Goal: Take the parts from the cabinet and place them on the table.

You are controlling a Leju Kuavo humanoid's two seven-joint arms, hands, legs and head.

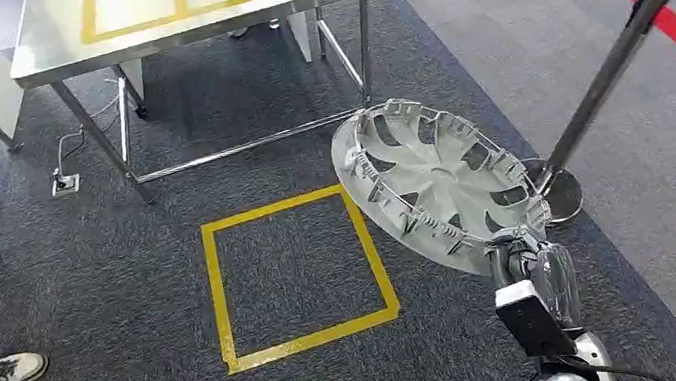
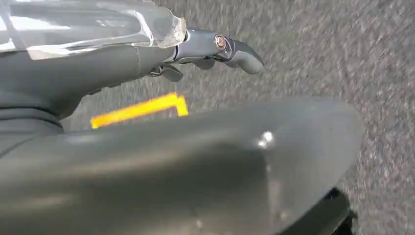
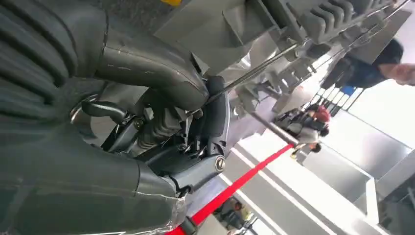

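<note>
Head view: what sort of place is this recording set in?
Probably an indoor demo or test area, not a working factory: grey carpet with a yellow taped square, a steel table taped the same way, and a stanchion post with a red barrier belt.

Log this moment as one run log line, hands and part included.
right hand: holds hubcap by rim, above carpet | left hand: holds nothing, fingers apart | steel table: ahead, hubcap not yet placed
</note>
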